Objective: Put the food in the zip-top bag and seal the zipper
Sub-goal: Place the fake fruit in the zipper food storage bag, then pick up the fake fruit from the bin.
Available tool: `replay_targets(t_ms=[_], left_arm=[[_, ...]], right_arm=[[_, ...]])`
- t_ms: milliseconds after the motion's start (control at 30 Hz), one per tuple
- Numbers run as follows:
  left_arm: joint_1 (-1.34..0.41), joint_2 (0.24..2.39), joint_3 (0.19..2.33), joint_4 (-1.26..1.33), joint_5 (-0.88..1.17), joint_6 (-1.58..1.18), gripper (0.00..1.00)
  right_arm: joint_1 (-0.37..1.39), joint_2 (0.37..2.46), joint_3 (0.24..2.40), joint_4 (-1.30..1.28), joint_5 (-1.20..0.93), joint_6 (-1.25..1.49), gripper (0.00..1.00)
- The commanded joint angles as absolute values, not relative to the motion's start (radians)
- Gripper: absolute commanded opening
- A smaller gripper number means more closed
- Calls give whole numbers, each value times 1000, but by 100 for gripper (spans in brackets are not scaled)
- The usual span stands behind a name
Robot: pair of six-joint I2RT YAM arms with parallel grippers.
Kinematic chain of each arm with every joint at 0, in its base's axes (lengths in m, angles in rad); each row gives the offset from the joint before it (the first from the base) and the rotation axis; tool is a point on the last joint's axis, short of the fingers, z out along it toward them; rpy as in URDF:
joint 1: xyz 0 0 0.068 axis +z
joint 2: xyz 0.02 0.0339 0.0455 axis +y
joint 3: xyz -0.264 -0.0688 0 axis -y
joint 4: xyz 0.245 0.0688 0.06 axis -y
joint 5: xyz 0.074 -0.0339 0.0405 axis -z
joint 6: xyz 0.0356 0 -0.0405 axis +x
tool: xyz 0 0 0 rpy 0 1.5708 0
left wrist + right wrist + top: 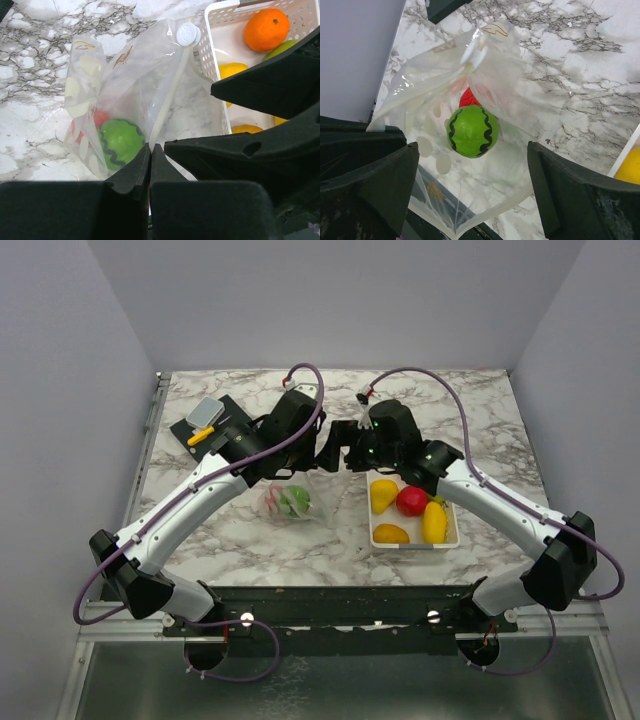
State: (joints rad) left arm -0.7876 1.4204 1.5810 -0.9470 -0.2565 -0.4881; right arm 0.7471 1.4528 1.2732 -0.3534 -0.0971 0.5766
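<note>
Marble table (pixel 250 550), near to far. Toward the near edge, right of centre: white tray (pixel 450 540) w/ four toy pieces showing clearly from above, two yellow, one red (pixel 411 501), one orange-yellow. The left wrist cam adds an orange (pixel 266 29) and a green piece (pixel 286 47) in that tray; only part of the green one shows in the overhead view.

Just left of the tray, mid-table: zip-top bag (pixel 290 502), holding a green striped toy fruit (pixel 472 131) and a red piece (pixel 466 97). Can't tell if the bag's bottom rests on the marble.

Left gripper (pixel 150 150): fingers pressed together, pinching the bag's mouth edge at the end of the zipper (pixel 167 85), which runs back to a white slider (pixel 187 34).

Right gripper (pixel 472 165): fingers spread wide either side of the bag, gripping nothing. Only this arm's cam looks down into the gaping, unsealed mouth; from above the two grippers merge into one dark mass.

Far-left corner: black pad (pixel 215 445) w/ grey block (pixel 204 412) & yellow-orange tool (pixel 200 436), both seen from overhead only.
</note>
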Motion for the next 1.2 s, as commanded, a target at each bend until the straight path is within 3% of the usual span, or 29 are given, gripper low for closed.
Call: replay_targets(t_ms=[0, 1167], left_arm=[[-787, 1426, 1600, -930, -284, -485, 0], [-779, 1408, 1541, -902, -274, -463, 0]], right_arm=[[753, 1406, 1276, -383, -76, 577, 94], [703, 1180, 1124, -821, 391, 635, 93]])
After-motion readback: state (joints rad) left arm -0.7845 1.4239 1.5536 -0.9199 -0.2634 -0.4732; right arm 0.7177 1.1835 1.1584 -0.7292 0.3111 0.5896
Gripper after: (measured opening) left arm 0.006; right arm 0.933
